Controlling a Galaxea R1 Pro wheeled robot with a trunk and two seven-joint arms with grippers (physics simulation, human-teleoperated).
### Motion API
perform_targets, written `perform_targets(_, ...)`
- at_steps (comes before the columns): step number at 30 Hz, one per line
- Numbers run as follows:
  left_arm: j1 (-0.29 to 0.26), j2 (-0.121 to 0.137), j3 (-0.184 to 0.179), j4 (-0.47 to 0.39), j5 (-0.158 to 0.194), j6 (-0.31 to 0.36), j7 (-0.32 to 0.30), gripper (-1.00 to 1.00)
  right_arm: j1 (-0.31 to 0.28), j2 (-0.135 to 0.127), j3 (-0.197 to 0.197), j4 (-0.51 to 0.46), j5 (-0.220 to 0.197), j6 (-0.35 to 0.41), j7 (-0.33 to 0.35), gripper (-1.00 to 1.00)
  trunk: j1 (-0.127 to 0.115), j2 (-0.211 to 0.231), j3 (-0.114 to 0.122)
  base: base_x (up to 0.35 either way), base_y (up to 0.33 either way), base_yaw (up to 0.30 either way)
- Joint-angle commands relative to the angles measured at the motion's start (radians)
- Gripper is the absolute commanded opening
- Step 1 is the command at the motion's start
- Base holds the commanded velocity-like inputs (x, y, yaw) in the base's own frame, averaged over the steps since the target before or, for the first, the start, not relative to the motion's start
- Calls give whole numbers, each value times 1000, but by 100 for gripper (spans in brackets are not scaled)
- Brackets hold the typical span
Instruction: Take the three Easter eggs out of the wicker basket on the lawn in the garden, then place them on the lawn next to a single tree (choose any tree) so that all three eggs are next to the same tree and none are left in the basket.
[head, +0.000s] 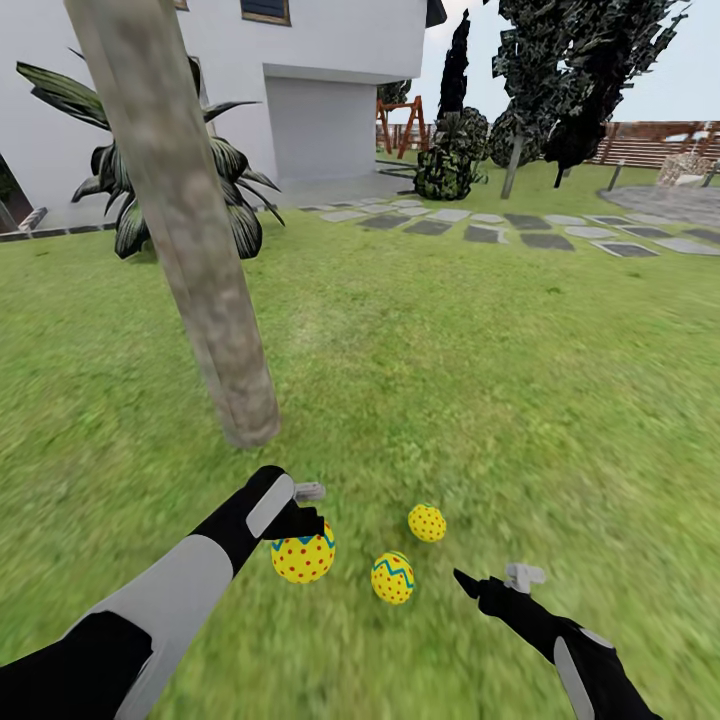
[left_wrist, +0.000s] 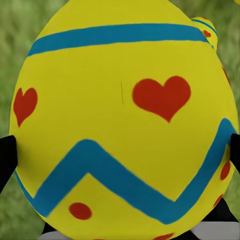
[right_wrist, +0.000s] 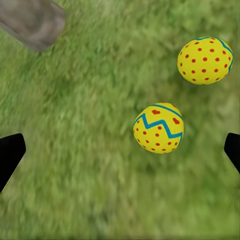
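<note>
Egg number three (head: 303, 556) is pinched in your left tool (head: 305, 525); in the left wrist view its fingers (left_wrist: 7, 155) press on either side of the shell (left_wrist: 125, 125), and the egg sits low over the lawn (head: 450, 350). Your right tool (head: 468, 580) is spread wide and holds nothing, hanging over the grass just beside the two eggs already set down: the zigzag one (head: 392, 577) and the dotted one (head: 427, 522). All three lie near the foot of the mottled trunk (head: 190, 230). By my reading you're on the last placement. Next, lower the held egg until it rests on the grass, then part the fingers gently so it doesn't roll away from the tree.
</note>
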Motion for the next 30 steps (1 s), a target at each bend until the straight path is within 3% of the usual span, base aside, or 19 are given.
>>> perform_targets(1, -1, 1, -4, -1, 10, 1, 8, -100, -1, 0, -2, -1, -8, 9, 4, 100, 4, -8, -4, 0, 0, 0)
perform_targets(30, -1, 2, -5, 1, 10, -2, -8, -100, -1, 0, -2, 0, -7, 9, 4, 100, 115, -211, -95, 0, 0, 0)
